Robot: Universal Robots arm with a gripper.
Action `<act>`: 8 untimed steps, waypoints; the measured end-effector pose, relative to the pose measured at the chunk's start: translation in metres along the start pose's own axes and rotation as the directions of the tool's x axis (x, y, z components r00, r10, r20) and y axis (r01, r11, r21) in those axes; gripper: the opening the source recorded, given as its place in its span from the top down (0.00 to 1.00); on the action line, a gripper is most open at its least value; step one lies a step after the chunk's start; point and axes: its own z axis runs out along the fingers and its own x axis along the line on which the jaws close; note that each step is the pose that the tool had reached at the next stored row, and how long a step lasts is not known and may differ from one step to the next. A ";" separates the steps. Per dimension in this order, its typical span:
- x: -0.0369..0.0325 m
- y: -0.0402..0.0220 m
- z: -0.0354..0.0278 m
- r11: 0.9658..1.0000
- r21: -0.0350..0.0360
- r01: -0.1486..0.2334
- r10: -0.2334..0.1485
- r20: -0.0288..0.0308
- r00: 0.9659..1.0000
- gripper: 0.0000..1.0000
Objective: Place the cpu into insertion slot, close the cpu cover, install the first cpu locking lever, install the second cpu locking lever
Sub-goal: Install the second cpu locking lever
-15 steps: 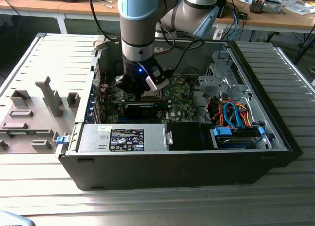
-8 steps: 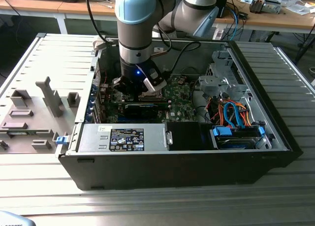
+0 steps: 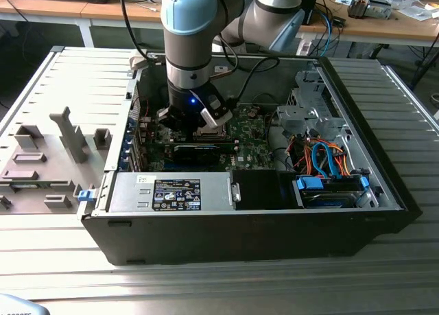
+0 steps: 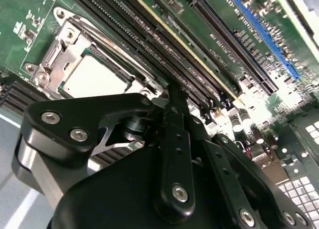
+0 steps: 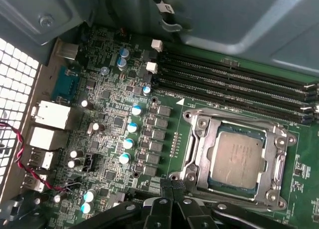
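Ribbed grey metal tabletop (image 3: 226,287) is seen carrying an open black computer case (image 3: 247,239), with wooden desks behind it. Inside the case, the green motherboard (image 5: 114,119) lies flat. The cpu (image 5: 237,160) is seated face-up in the insertion slot (image 5: 197,164), its silver-grey top showing; being square, no long axis can be assigned, and its edges run parallel to the socket rim. The cpu cover (image 5: 279,161) is observed lying down flat around the chip, the metal top visible through its window. The same chip (image 4: 92,79) and frame (image 4: 60,49) are recorded in the second wrist view, beside the long black memory slots (image 4: 149,44).

The arm (image 3: 188,47) is noted descending almost vertically into the case, wrist pointing down over the motherboard in the exterior view. The gripper (image 5: 172,191) is held low, its black fingers pressed together at the tips with nothing between them. The tips stand just beside one corner of the socket, apart from the chip itself. Contact with the board cannot be determined.
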 end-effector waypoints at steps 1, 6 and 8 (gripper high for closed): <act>0.0000 0.0000 0.0002 1.000 -0.003 0.003 -0.003 0.000 1.000 0.89; 0.0006 0.0002 0.0001 1.000 -0.009 0.011 -0.011 0.003 1.000 0.89; 0.0012 -0.0010 -0.0003 1.000 -0.008 0.011 -0.011 0.003 1.000 0.89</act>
